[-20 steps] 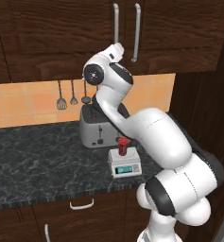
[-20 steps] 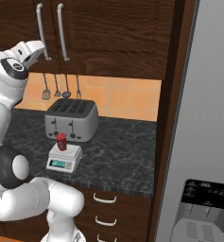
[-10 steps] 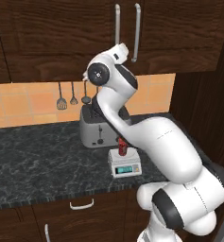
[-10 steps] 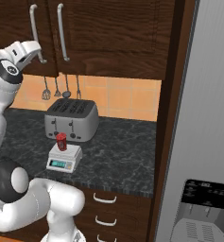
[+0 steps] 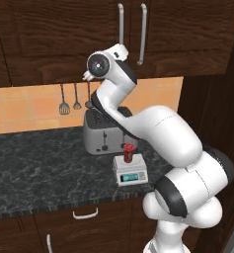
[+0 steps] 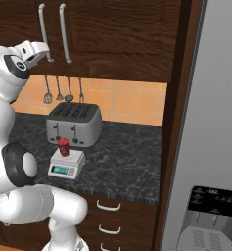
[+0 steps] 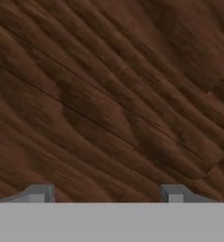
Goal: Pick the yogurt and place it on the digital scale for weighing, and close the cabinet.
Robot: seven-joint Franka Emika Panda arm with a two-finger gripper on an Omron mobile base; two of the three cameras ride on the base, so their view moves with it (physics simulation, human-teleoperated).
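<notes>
The yogurt [image 5: 129, 152] [image 6: 63, 146], a small red cup, stands upright on the white digital scale [image 5: 131, 173] [image 6: 66, 164] at the counter's front. Both doors of the dark wood cabinet [image 5: 64, 39] [image 6: 122, 34] look flush and shut, with silver bar handles [image 5: 121, 24] side by side. My gripper [image 5: 122, 48] [image 6: 41, 48] is raised high, right at the cabinet door beside the handles. In the hand view the gripper [image 7: 105, 194] faces the cabinet's wood grain [image 7: 111, 94] from very close. Its fingertips [image 7: 38, 193] stand apart, open, with nothing between them.
A silver toaster [image 5: 102, 133] [image 6: 73, 125] sits just behind the scale. Kitchen utensils [image 5: 64, 101] hang on the orange tiled wall. A grey fridge [image 6: 210, 122] fills the right side, past a tall wood panel. Drawers [image 6: 107, 206] lie below the dark counter [image 5: 39, 168].
My hand has stayed up at the cabinet door while the arm's lower links shifted a little. The yogurt has not moved on the scale.
</notes>
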